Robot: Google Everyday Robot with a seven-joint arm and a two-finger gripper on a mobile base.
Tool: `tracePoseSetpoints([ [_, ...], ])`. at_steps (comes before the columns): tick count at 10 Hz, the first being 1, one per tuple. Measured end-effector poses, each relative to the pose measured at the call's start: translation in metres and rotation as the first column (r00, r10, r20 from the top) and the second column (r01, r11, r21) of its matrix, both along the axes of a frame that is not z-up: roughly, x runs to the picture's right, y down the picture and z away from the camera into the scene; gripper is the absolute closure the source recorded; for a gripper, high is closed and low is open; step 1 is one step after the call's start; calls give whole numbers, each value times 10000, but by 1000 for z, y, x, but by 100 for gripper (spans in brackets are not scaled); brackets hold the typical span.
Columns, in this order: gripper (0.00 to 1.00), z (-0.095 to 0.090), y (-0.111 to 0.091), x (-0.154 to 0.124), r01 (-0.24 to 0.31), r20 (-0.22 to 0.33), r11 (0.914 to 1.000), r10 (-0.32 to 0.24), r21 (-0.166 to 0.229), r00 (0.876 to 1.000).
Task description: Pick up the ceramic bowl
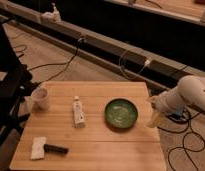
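Note:
The ceramic bowl [121, 113] is a shallow, round, glossy green bowl with a darker rim, resting on the right half of the wooden table [96, 150]. My gripper [154, 118] hangs from the white arm [188, 95] at the table's right edge, just right of the bowl and apart from it. It points down toward the table edge.
A white tube [78, 112] lies left of the bowl. A pale mug [40, 98] stands at the table's left edge. A white and black tool [46, 148] lies at the front left. Cables [188, 145] trail on the floor. A dark chair [8, 95] stands at the left.

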State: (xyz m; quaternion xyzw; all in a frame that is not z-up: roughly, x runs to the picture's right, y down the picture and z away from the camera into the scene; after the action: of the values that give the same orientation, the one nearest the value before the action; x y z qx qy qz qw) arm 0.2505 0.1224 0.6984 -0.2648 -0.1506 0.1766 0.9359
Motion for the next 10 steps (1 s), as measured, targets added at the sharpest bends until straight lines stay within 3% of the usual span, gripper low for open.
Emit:
tracePoseSetpoints([
  [5,20,1,1,0,44,-15,10000,-44,16,10000],
  [7,20,13,18,-11,785,39,9969,-784,-94,9969],
  [9,20,30,41,-32,1749,227,9845,-1746,-142,9844],
  [10,20,35,44,-36,1881,204,9821,-1879,-94,9820],
])
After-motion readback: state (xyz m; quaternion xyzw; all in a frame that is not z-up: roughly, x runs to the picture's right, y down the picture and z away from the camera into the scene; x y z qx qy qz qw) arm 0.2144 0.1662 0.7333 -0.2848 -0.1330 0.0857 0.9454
